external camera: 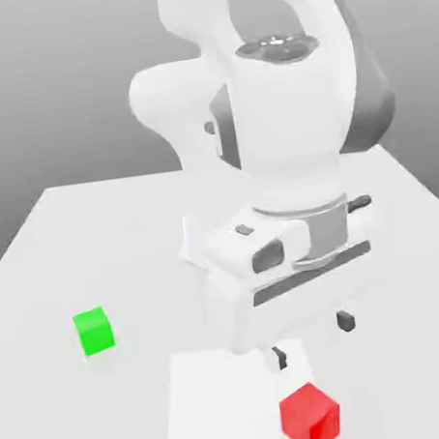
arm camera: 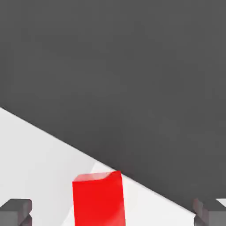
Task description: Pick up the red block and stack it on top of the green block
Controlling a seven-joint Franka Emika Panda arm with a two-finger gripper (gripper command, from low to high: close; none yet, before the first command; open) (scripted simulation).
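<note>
Two blocks sit on the white table (external camera: 60, 235), and my job is to put one on the other. The red block (external camera: 310, 418) is close to the table's front edge, toward the exterior view's right. The green block (external camera: 94, 331) sits well apart from it, toward the exterior view's left. Nothing is stacked yet, so I think the job is just starting.

My gripper (external camera: 311, 339) hangs above the table, near the red block but not touching it. My fingers (external camera: 346, 321) are spread wide apart and hold nothing. I keep them wide so the block can fit in the gap when I go down. The block sits about under my hand, so I think I mainly need to go down.

From my hand's own camera, the red block (arm camera: 98, 199) stands between my two dark fingertips (arm camera: 16, 211), with free room on each side. That is good, because it means I am lined up well across.

The red block looks turned a bit in the exterior view, with a corner facing front. My wrist is already turned so my fingers meet flat sides. If I squeeze on corners, the block could slip or spin away.

The green block stands alone with free space around it, so setting the red one on top should be easy later.
</note>
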